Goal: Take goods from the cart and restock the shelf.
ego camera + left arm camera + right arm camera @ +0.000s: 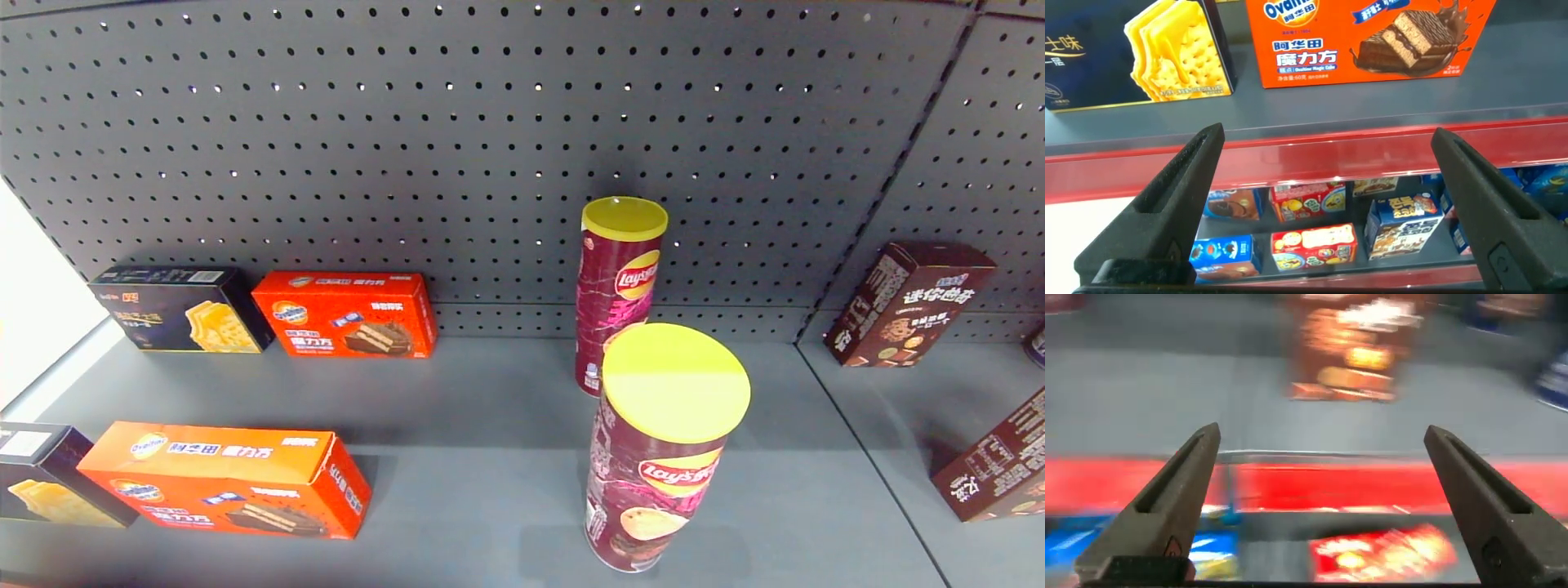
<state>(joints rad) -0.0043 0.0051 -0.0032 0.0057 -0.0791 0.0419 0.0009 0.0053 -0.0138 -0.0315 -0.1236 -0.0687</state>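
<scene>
The nearer purple cardboard crisp tube with a yellow plastic lid stands upright toward the front of the grey metal shelf. A second purple tube stands upright just behind it, near the dark perforated back panel. Such a tube is probably light and stiff-walled but crushable. It is also smooth, and tall and narrow enough to tip easily. I would take it around the middle of the body with a modest squeeze, not by the lid.

Well to the left lie a front orange wafer carton and a rear orange wafer carton, each with a dark cracker carton beside it. To the right is a brown biscuit box. These are likely light cartons, best pinched across a narrow side.

The head view gives the whole layout from above. The left wrist view adds the left pincer, spread wide and empty. It is level with the red shelf-edge strip and faces an orange carton and a cracker carton. Small blue and red packets sit on a lower shelf beneath. The right wrist view adds the right pincer, also spread with nothing between its fingers, facing a blurred brown box across the same red strip.
</scene>
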